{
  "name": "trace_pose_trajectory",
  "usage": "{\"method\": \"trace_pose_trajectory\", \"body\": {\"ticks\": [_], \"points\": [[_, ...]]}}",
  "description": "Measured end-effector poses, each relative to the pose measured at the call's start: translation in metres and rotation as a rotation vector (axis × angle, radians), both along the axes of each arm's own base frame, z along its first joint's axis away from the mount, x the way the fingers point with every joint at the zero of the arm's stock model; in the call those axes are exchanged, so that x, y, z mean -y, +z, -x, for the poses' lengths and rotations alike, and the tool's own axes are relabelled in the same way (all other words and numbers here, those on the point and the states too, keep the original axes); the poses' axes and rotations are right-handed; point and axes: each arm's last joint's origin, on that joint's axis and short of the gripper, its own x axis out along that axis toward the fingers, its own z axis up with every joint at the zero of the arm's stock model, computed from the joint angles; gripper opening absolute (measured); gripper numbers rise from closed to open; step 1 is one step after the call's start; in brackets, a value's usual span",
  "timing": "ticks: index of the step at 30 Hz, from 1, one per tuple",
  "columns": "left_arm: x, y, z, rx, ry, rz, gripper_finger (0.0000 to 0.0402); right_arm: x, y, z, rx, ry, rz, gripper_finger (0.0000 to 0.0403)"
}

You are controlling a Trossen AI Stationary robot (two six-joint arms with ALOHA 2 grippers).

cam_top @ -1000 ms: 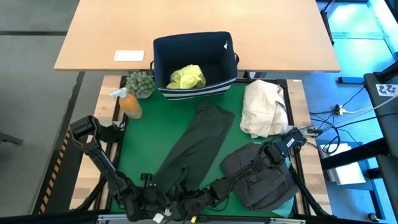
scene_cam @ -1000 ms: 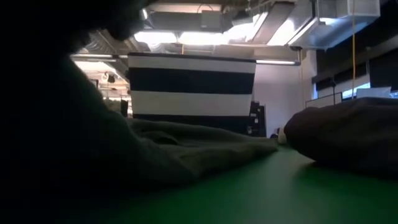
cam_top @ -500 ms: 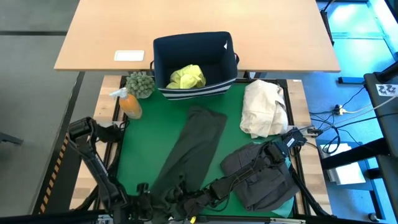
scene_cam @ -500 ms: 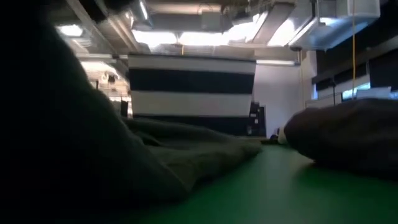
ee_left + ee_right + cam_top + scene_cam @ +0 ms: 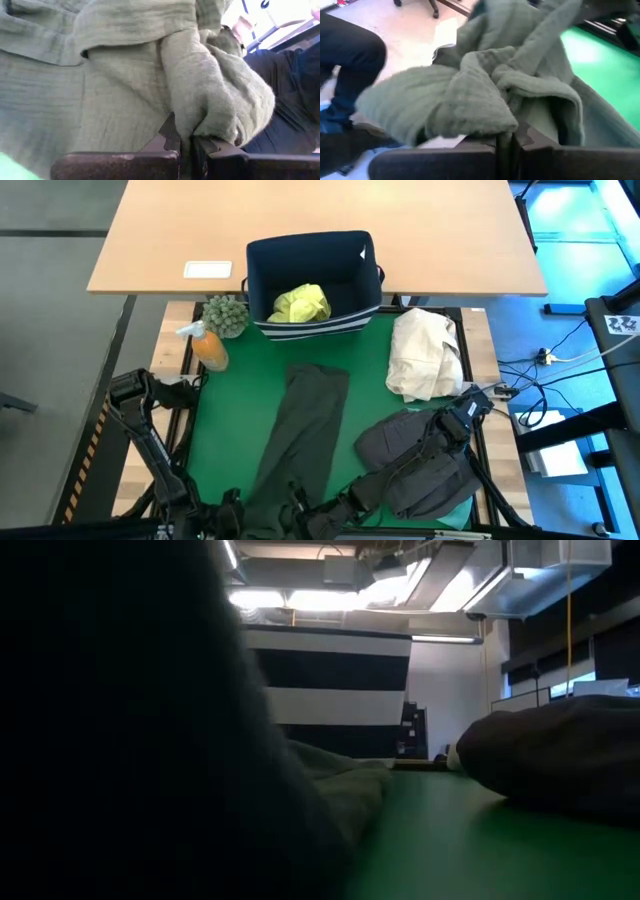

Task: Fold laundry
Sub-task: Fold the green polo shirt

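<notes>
A long dark olive garment [image 5: 300, 435] lies on the green mat [image 5: 225, 430], stretching from near the navy bin [image 5: 313, 275] to the near edge. My left gripper [image 5: 232, 516] and my right gripper [image 5: 303, 520] are both shut on its near end, side by side at the near edge. A charcoal grey garment [image 5: 420, 465] lies on the mat under my right arm. A yellow-green shirt [image 5: 300, 302] sits inside the bin. In the low view the raised olive cloth [image 5: 120, 740] fills the left half. My left gripper pinches a bunched fold of the olive garment's near end [image 5: 200, 127] between its two fingers, several layers thick. The fingers slant down. That end is raised off the mat. My right gripper pinches another gathered bunch of the same near end [image 5: 492, 122] between its two fingers, slanting down. The cloth drapes slack over the fingertips, and the rest of the garment trails onto the mat.
A cream-beige cloth bundle [image 5: 425, 355] lies at the mat's far right. An orange spray bottle [image 5: 208, 345] and a small plant [image 5: 226, 313] stand at the far left corner. A wooden table [image 5: 320, 210] stands behind the bin. A person's dark trouser leg [image 5: 350, 55] shows beyond the near edge.
Both grippers have moved toward the near edge and up, keeping hold of the olive garment's near end. The garment has been drawn toward the near edge. Its far end has slid away from the bin and to the left, so it lies straighter. The raised cloth now blocks more of the low view.
</notes>
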Motion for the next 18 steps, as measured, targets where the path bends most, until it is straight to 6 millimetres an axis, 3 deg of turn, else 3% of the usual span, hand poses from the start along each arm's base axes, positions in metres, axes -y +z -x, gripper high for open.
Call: {"method": "trace_pose_trajectory", "body": {"ticks": [8, 12, 18], "points": [[0.002, 0.004, -0.004, 0.062, 0.003, 0.004, 0.0, 0.01, -0.015, 0.015, -0.043, -0.07, -0.062, 0.0001], [0.002, 0.011, -0.018, 0.12, -0.014, 0.062, 0.0, 0.012, -0.007, 0.033, -0.006, -0.067, -0.128, 0.0001], [-0.001, 0.015, -0.028, 0.168, -0.022, 0.046, 0.0, 0.031, 0.005, 0.067, 0.074, -0.138, -0.196, 0.0001]]}}
